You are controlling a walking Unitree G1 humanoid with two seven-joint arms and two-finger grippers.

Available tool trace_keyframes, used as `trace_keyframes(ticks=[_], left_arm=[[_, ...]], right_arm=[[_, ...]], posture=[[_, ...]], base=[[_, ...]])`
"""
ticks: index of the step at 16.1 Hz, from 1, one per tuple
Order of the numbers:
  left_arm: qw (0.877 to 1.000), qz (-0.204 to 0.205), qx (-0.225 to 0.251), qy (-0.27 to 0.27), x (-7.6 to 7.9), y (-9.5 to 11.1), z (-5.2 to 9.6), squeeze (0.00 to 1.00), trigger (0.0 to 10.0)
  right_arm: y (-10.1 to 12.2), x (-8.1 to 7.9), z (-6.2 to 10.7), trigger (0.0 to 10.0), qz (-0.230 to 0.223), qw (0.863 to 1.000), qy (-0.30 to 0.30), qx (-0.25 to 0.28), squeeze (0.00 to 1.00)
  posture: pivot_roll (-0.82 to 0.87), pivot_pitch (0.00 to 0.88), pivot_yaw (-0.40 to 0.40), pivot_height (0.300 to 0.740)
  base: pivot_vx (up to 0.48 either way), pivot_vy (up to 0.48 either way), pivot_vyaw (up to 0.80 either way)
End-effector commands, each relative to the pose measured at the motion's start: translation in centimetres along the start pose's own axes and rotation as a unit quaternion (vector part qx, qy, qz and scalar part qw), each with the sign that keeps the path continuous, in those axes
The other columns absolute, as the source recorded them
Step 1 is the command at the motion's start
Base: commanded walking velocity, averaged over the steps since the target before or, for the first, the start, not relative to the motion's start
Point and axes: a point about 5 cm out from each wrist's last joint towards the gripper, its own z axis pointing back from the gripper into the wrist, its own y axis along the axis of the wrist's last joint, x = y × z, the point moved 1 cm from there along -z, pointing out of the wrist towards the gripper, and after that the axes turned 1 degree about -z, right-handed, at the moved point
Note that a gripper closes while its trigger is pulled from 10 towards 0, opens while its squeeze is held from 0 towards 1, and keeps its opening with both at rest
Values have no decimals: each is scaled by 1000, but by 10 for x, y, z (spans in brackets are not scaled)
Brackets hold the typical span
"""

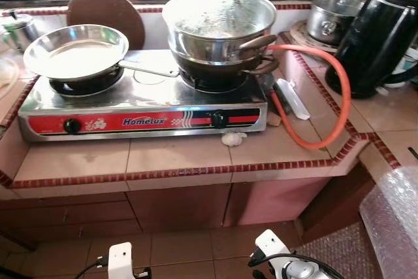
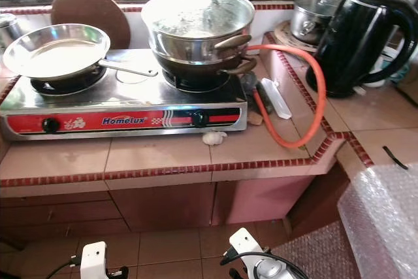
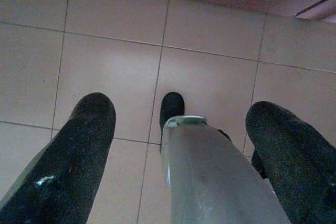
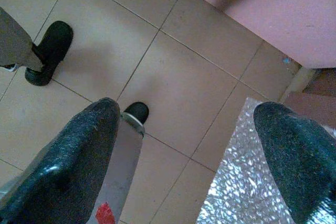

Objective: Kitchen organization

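Observation:
A two-burner Homelux gas stove (image 1: 140, 121) sits on the tiled counter (image 1: 176, 158). A steel frying pan (image 1: 75, 50) rests on its left burner. On the right burner stands a dark wok with a steel pot and a lidded pot (image 1: 219, 21) stacked on it. A black electric kettle (image 1: 379, 37) stands on the counter at the right. Both arms hang low in front of the cabinet. My left gripper (image 3: 181, 108) and right gripper (image 4: 190, 109) are open over the floor tiles, holding nothing.
An orange gas hose (image 1: 339, 102) loops across the counter right of the stove. A garlic bulb (image 1: 233, 138) lies at the stove's front. A small steel pot (image 1: 330, 17) sits behind the kettle, a round wooden board (image 1: 108, 8) leans at the window. Bubble wrap (image 1: 392, 227) lies on the floor at right.

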Motion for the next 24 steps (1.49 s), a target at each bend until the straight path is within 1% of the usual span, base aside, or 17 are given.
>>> trace_keyframes(ticks=[1, 2, 3, 4, 5, 7, 8, 9, 10, 12, 14, 18, 24], left_arm=[[1000, 3, -5, 7, -1, -4, 1, 0, 10000], [1000, -3, -2, 5, 0, -3, 0, 0, 10000], [1000, -4, -1, 5, 0, -3, 0, 0, 10000], [1000, -3, -1, 5, 0, -3, 0, 0, 10000], [1000, -3, -1, 6, 0, -4, 1, 0, 10000], [1000, -3, -7, 6, -2, -8, 1, 0, 10000], [1000, -7, -10, 6, -4, -9, 1, 0, 10000], [1000, -11, -11, 5, -4, -9, 1, 0, 10000], [999, -30, -12, 1, -5, -9, 1, 0, 10000], [999, -33, -12, 1, -5, -8, 1, 0, 10000], [999, -35, -11, -2, -4, -8, 1, 0, 10000], [999, -32, -18, -3, -5, -12, 2, 0, 10000], [999, -50, -18, -3, -8, -11, 1, 0, 10000]], right_arm=[[-2, 0, 0, 10000, 1, 1000, 1, -5, 0], [-5, 2, 1, 10000, -21, 1000, -4, -10, 0], [-6, 3, 1, 10000, -24, 1000, -5, -13, 0], [-7, 4, 1, 10000, -18, 1000, -9, -19, 0], [-4, 6, 1, 10000, -15, 1000, -11, -17, 0], [1, 6, 1, 10000, -21, 1000, -13, -6, 0], [4, 6, 0, 10000, -36, 999, -20, 2, 0], [5, 6, 0, 10000, -44, 999, -22, 7, 0], [6, 4, 0, 10000, -51, 998, -22, 9, 0], [4, 3, -1, 10000, -57, 998, -20, 6, 0], [4, 5, 0, 10000, -83, 996, -26, 8, 0], [7, 5, 0, 10000, -67, 998, -18, 10, 0], [10, 5, -1, 10000, -61, 998, -16, 12, 0]], posture=[[-32, 9, -57, 740], [-8, 15, -85, 740], [-8, 15, -85, 740], [-5, 20, -103, 740], [-10, 23, -102, 740], [-17, 24, -93, 740], [-42, 22, -37, 740], [-47, 21, -29, 740], [-54, 20, -20, 740], [-61, 23, -11, 740], [-65, 29, -8, 740], [-73, 25, -7, 740], [-83, 16, 3, 740]], base=[[0, 0, 0], [0, 0, 0], [0, 0, 0], [0, 0, 0], [0, 0, 0], [0, 0, 0], [0, 0, 0], [0, 0, 0], [0, 0, 0], [0, 0, 0], [0, 0, 0], [0, 0, 0], [0, 448, 0]])
